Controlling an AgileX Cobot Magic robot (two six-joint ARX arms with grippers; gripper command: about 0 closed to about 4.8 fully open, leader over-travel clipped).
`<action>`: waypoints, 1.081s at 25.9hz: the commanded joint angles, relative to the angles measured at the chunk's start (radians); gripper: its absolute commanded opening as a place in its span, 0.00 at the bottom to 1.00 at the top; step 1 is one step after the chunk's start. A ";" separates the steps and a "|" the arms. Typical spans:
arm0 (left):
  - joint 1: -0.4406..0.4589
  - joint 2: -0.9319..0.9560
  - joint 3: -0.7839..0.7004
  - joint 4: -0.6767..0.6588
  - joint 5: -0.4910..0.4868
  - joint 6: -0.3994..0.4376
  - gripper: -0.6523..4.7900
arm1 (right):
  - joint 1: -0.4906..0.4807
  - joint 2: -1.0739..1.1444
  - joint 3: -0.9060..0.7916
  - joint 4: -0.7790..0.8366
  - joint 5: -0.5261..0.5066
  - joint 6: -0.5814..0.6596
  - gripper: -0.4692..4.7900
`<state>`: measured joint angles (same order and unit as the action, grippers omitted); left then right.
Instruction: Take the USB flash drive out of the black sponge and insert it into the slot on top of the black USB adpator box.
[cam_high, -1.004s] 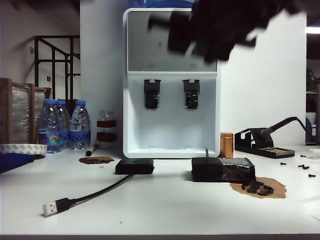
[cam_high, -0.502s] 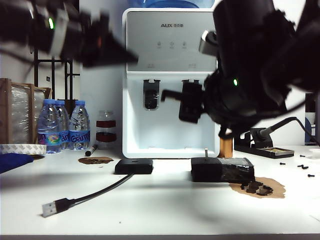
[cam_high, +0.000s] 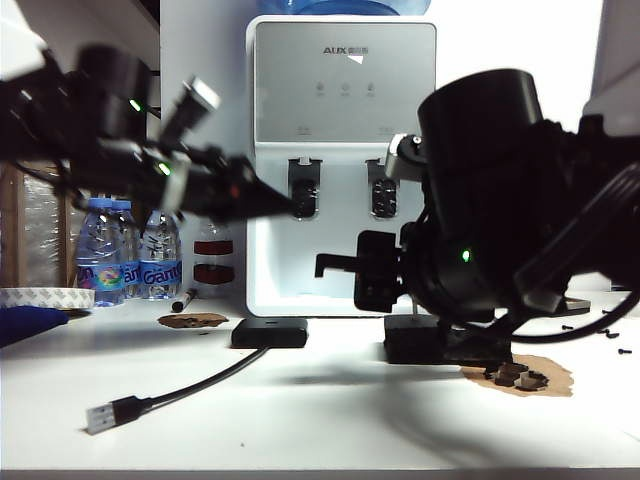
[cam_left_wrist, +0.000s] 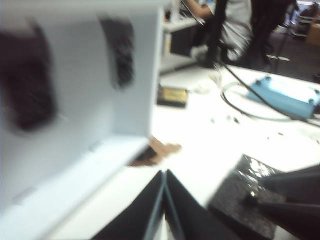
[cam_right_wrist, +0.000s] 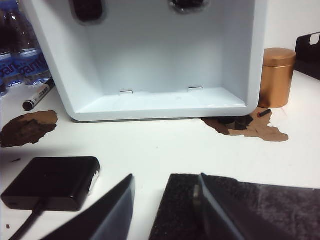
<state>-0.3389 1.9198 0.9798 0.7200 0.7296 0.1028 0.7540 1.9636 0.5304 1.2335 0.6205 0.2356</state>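
The right gripper hung low over the near end of the black sponge, its two fingers spread wide apart with nothing between them but foam and table. In the right wrist view one finger stood over bare white table beside the sponge and the other finger lay across the foam's top. Just at that second finger's inner edge a small upright stub showed, probably the USB flash drive, though it was too dark and half hidden to be sure. The exterior view gave just a glimpse of it: the bulky right arm covered most of the sponge there, and the right gripper showed only as a dark bracket above the table.

The black USB adpator box lay flat beyond the open finger, apart from the sponge, its cable leaving the near end. The slot on its top could not be made out in any view. The exterior view showed the box in front of the water dispenser, the cable running to a silver plug.

The left gripper hovered high above the box in the exterior view. Its own wrist view showed the left gripper with fingers pressed together into one point, blurred, the film-wrapped sponge lying off to one side of it.
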 joint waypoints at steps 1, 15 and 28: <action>-0.043 0.061 0.023 0.007 0.017 0.008 0.11 | 0.001 0.038 0.019 0.032 0.010 -0.004 0.49; -0.188 0.138 0.042 0.011 -0.087 0.103 0.11 | -0.019 0.078 0.069 0.076 0.102 -0.124 0.49; -0.209 0.230 0.117 0.013 -0.114 0.098 0.11 | -0.033 0.078 0.080 -0.029 -0.020 -0.060 0.43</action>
<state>-0.5446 2.1487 1.0893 0.7280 0.6167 0.1997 0.7200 2.0457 0.6060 1.1950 0.6044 0.1722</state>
